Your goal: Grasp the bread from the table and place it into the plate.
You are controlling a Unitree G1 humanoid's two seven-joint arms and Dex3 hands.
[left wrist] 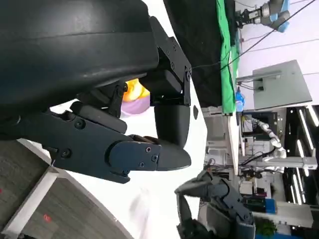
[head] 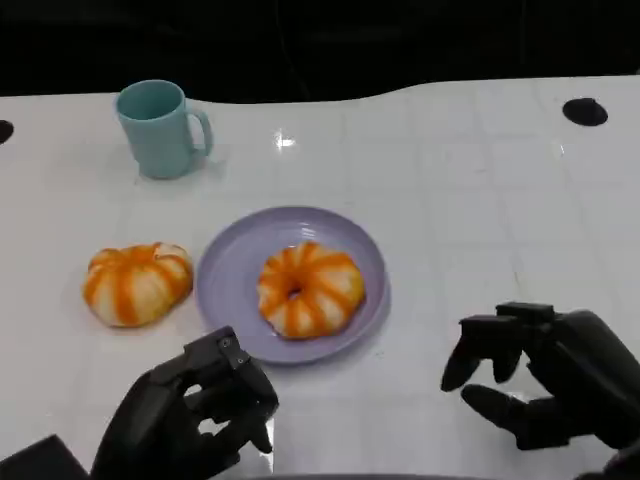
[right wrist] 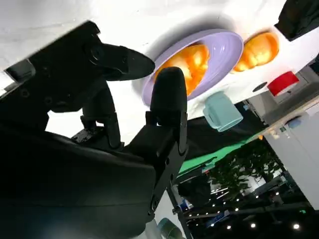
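Two orange-and-white striped breads lie on the white table [head: 470, 200], which takes up most of the head view: one sits inside the lilac plate [head: 225, 265], a ring-shaped bread on the plate [head: 308, 288], and the other, the loose bread [head: 137, 283], rests on the bare tabletop just beside the plate's rim, on the robot's left. That loose one is the piece left to move. It looks puffy and rounded, so I judge it light, soft and easy to dent, with a glazed skin that may be a little slippery; a broad, gentle hold around its sides, fingers spread across the dome and not pinching the top, should carry it without crushing. The left hand [head: 195, 415] hovers low near the table's front edge, close to the plate and not far from the loose bread, fingers loosely curled and apart with nothing between them. The right hand [head: 545, 375] hangs over bare table on the other side of the plate, fingers likewise parted and empty, though the wrist views are too crowded by black fingers to confirm this well. A pale blue mug [head: 160, 128] stands farther back, well apart from both breads.
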